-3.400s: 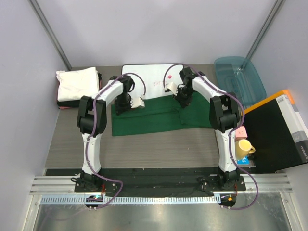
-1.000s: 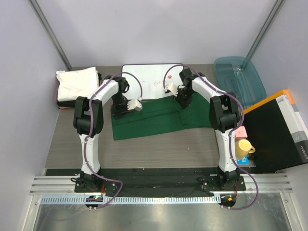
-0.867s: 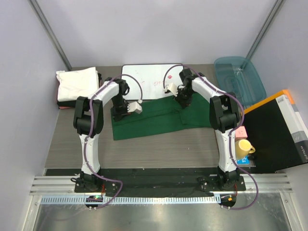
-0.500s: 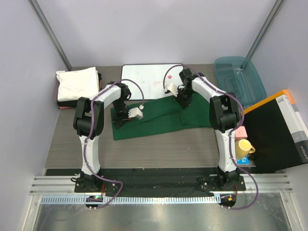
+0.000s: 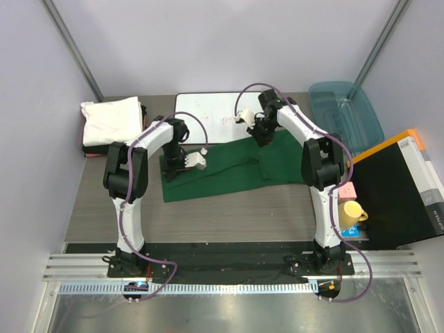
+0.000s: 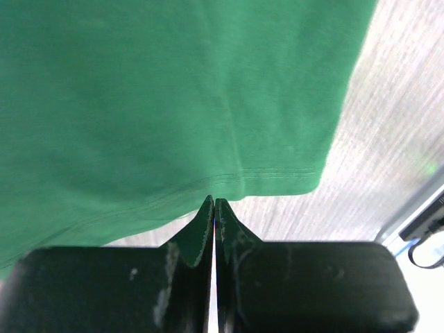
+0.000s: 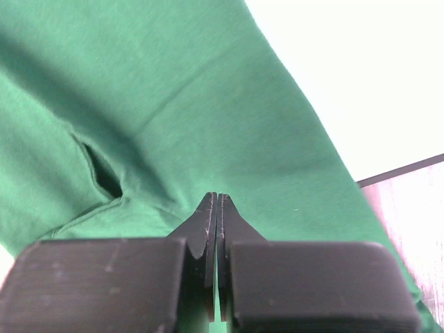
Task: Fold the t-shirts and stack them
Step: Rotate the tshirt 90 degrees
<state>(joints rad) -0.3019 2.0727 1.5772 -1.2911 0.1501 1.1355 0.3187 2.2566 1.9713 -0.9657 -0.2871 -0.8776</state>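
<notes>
One-point pinch on dark green short-sleeved cloth t-shirt (image 5: 229,170), spread on grey wood-grain worktop (image 5: 229,215).
Left gripper (image 6: 214,205) closed on hem (left end of cloth); right gripper (image 7: 215,198) closed above cloth near far edge, next to flat white black-rimmed board (image 5: 215,104). Folded white t-shirt (image 5: 111,119) lying far left.

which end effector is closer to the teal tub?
Right. The right end effector is closed above the green shirt near its far edge, left of the teal tub; the left end effector is across the shirt, farther left.
</notes>
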